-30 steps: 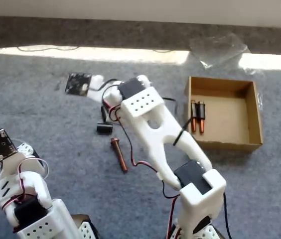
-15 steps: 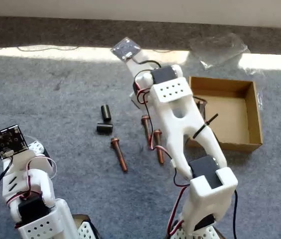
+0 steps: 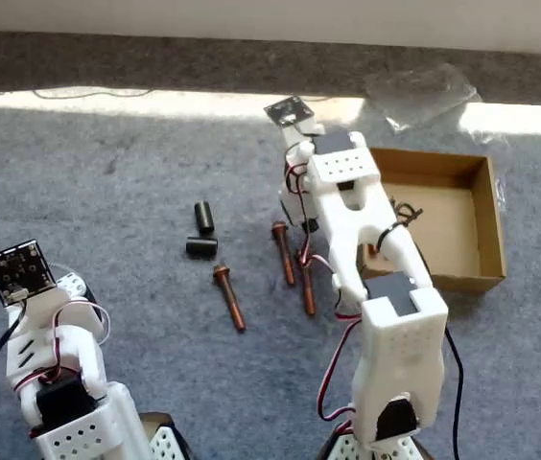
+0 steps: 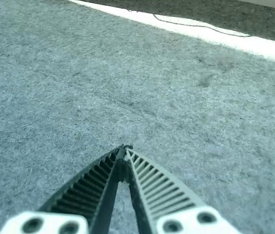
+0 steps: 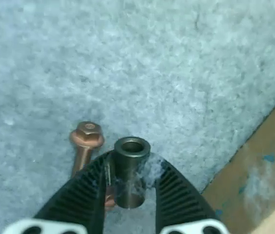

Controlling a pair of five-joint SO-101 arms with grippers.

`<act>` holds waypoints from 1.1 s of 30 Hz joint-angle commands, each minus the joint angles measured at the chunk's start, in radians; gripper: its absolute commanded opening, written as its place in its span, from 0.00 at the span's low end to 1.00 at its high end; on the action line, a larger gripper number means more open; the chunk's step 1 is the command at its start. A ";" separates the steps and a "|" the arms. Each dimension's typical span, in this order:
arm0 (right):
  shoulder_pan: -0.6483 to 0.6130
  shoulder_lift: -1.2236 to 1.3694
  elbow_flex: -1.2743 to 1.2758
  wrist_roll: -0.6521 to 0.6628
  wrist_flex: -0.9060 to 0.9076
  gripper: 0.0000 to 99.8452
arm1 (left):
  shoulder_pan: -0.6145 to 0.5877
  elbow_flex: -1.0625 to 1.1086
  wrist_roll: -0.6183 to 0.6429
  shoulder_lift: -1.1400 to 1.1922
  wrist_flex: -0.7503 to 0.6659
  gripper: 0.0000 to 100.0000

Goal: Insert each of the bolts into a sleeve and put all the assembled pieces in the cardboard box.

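My right gripper (image 5: 131,162) is shut on a dark sleeve (image 5: 129,170), held upright with its open end facing the camera, just above the carpet. A copper bolt (image 5: 85,141) lies right beside it, and the cardboard box (image 5: 266,161) is close by. From above, the right arm (image 3: 347,206) stretches along the box's (image 3: 477,225) left wall and covers its gripper. Three bolts (image 3: 283,251) (image 3: 307,284) (image 3: 229,298) and two loose sleeves (image 3: 203,216) (image 3: 201,247) lie on the carpet. My left gripper (image 4: 124,149) is shut on nothing, over bare carpet; its arm (image 3: 50,355) is at the near left.
A clear plastic bag (image 3: 424,91) lies behind the box. A thin cable (image 3: 88,93) runs along the far edge of the grey carpet. The arm hides part of the box floor. Open carpet spreads to the left of the sleeves.
The right arm has swung from over the loose sleeves to the right, up beside the box, uncovering two bolts. The left arm's wrist shifted slightly at first, then held still.
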 commanded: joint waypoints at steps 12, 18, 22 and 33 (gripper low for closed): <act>0.079 0.200 -0.248 -0.008 0.007 0.00 | 0.021 -0.008 -0.003 -0.005 0.005 0.01; 0.079 0.246 -0.318 -0.006 0.070 0.04 | 0.021 -0.008 -0.003 -0.005 0.005 0.01; 0.077 0.291 -0.377 -0.006 0.104 0.08 | 0.021 -0.008 -0.003 -0.004 0.005 0.01; 0.077 0.400 -0.461 -0.005 0.105 0.08 | 0.021 -0.008 -0.003 -0.004 0.005 0.01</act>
